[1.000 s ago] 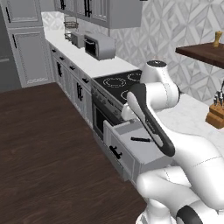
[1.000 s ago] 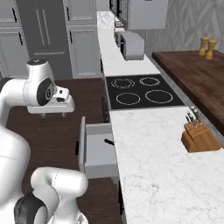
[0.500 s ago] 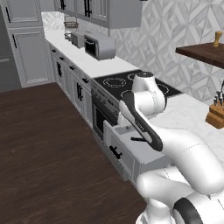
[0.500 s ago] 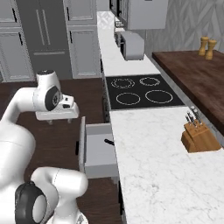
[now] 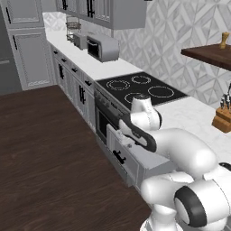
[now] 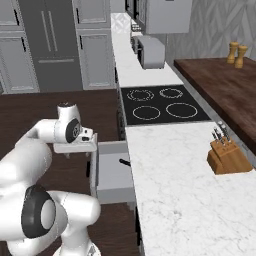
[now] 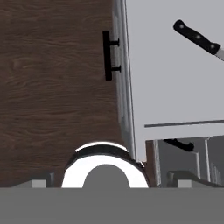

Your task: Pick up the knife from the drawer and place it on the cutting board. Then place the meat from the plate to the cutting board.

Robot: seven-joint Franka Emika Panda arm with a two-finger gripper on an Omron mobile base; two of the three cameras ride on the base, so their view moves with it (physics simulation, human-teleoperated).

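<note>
Dark wood flooring lies under the hand, which hangs over the front edge of the drawer (image 7: 175, 78). The gripper (image 6: 75, 148) is spread open. Inside the pulled-out drawer, the knife (image 7: 197, 38) lies slantwise on the pale floor, well toward the far corner from the hand. To do this reach well, I would carry the hand inward past the panelled front and its black bar handle (image 7: 107, 55), line the fingers across the black grip, then descend. Open room exists above the drawer; the countertop (image 6: 190, 190) overhang bounds one side.
</note>
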